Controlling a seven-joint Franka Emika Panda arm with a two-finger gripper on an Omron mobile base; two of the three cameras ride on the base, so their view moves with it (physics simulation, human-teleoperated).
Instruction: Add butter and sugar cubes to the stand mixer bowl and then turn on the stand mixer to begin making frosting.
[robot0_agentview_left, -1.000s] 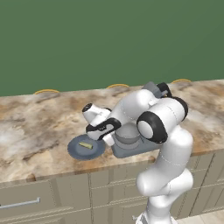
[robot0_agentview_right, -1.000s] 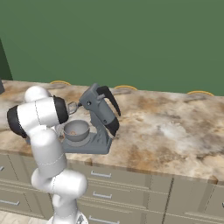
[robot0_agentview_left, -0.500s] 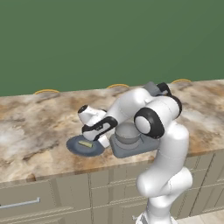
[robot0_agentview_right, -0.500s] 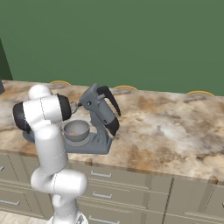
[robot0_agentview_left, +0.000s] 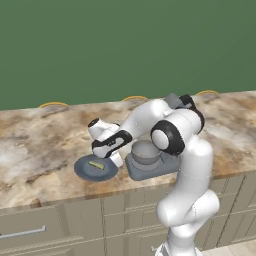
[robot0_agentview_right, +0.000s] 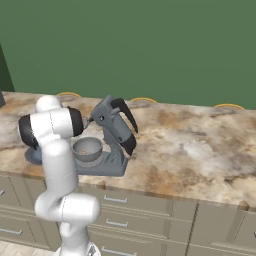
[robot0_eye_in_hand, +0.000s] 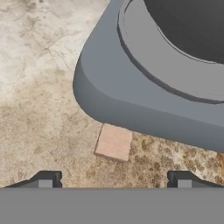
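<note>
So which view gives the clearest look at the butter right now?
The left base view: the butter lies as a small yellow stick on the blue-grey plate, just below the gripper. In the right base view the arm blocks that spot, leaving a sliver of the plate. The hand view looks at the counter beside the mixer base instead.

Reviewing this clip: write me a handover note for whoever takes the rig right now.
Claw: open, empty, low over the counter between the plate and the mixer base.
Butter: on the blue-grey plate, left of the stand mixer, not yet picked up.
A tan cube lies on the counter by the mixer base, straight ahead of the claw; probably sugar.
Stand mixer bowl: on the base, head tilted back; something small and tan is already inside.
Left: load the cube and the butter, then switch the mixer on.
</note>
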